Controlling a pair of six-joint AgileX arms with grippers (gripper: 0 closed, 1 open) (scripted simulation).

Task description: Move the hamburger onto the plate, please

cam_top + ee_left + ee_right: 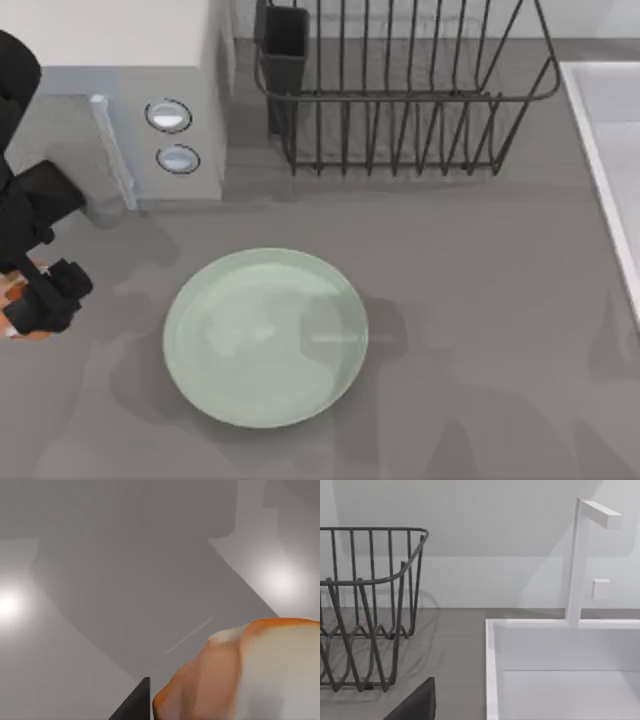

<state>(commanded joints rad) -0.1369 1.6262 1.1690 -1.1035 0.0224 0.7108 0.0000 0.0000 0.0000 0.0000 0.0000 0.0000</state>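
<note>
Left gripper sits over the hamburger at the counter's far-left edge, presumably grabbing it; can't tell if it's closed. The plate waits mid-frame, well apart.

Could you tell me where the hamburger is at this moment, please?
In the top view the hamburger sits at the table's far left edge, under the left gripper, well left of the plate; the left wrist view shows it close up.
</note>
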